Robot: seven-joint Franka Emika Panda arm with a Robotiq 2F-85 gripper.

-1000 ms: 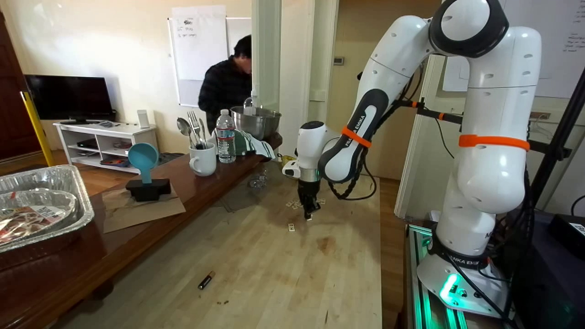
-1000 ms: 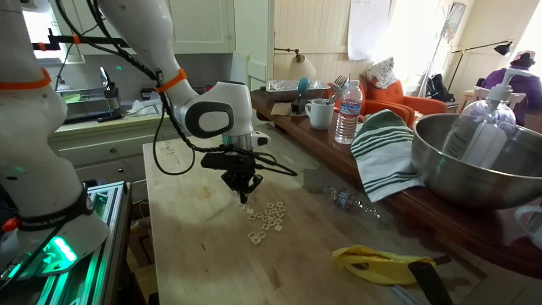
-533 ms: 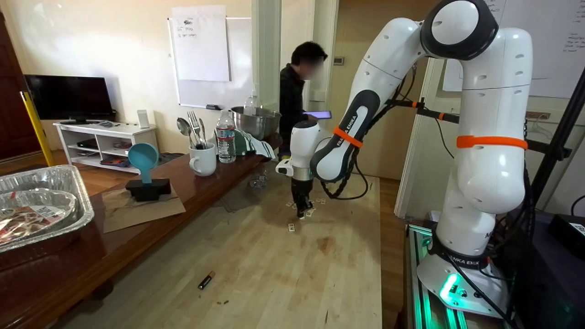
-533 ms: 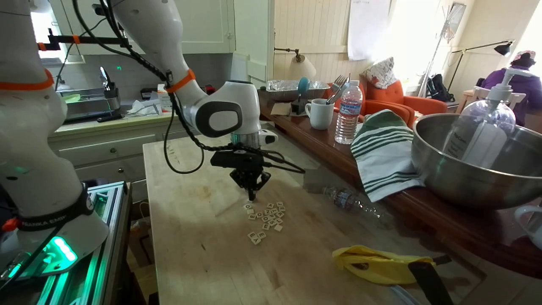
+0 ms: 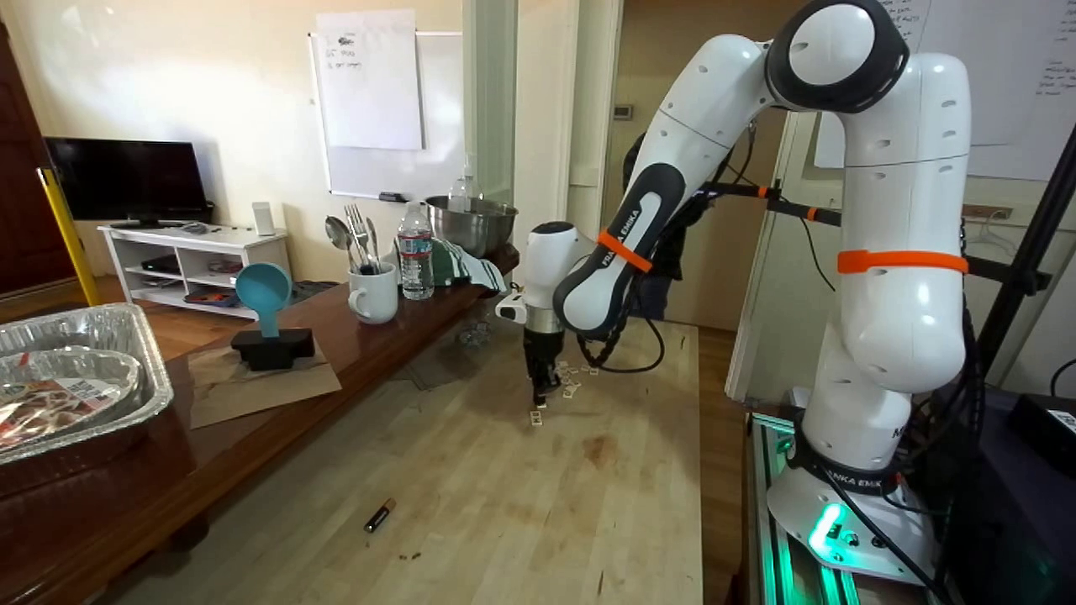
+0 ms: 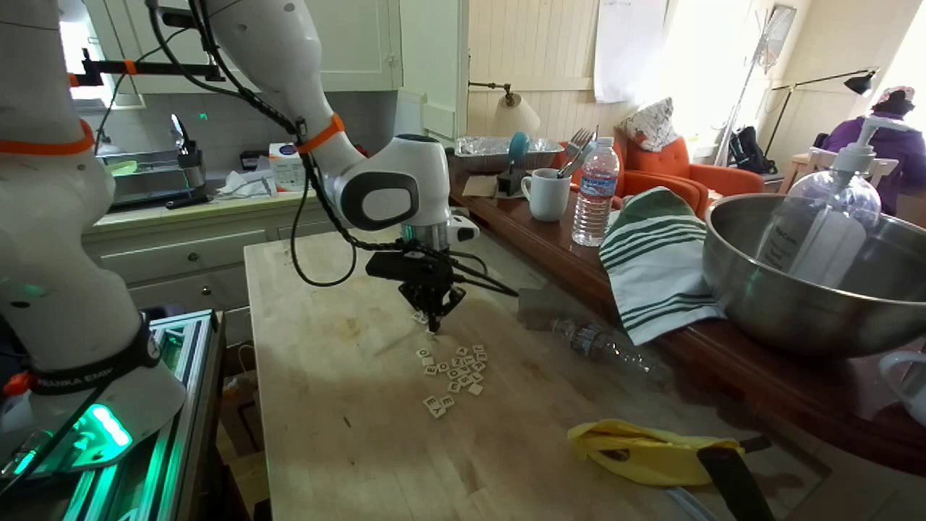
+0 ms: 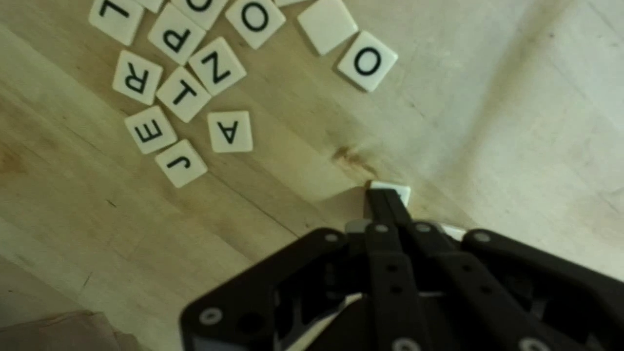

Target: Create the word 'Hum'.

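One wooden tabletop [image 5: 504, 521], my Robotiq gripper [image 7: 385, 195] over it: jaws squeezed together, nothing pinched. Loose letter tiles [image 7: 184, 93] lie apart from the gripper; the half-hidden tile [image 7: 403, 192], my guess for 'Hum', sits right under its tips, another tile [image 5: 535, 418] just beside it. Probably light, stiff, slidey; I'd nudge its top or grab opposite edges.

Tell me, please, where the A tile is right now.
In the wrist view, the A tile lies left of the gripper, just right of the T tile and J tile.
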